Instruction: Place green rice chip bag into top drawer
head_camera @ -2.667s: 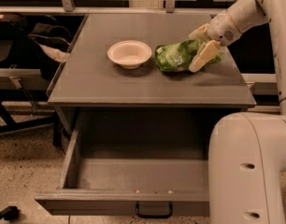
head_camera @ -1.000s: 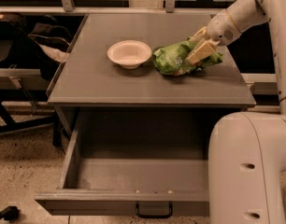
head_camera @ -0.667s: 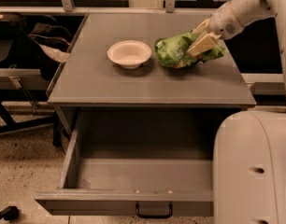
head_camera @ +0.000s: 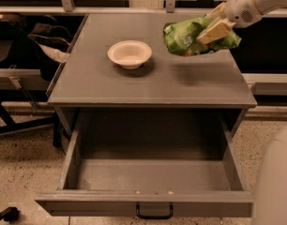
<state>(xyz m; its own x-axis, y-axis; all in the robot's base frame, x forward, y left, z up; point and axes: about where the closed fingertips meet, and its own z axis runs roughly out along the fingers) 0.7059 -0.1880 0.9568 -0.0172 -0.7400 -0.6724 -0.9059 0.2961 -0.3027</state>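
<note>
The green rice chip bag (head_camera: pixel 186 37) hung in the air above the right rear part of the grey cabinet top (head_camera: pixel 134 86), clear of the surface, with its shadow on the top just below it. The gripper (head_camera: pixel 214 30), reaching in from the upper right on the white arm (head_camera: pixel 256 1), was closed on the bag's right side, one cream finger pressed across the crinkled foil. The white bowl (head_camera: pixel 129 54) stood on the top to the left of the bag and apart from it, while the top drawer (head_camera: pixel 153 172) stood pulled fully out below, its black handle (head_camera: pixel 154 213) at the front centre and a few pale specks on the top edge of its front wall.
</note>
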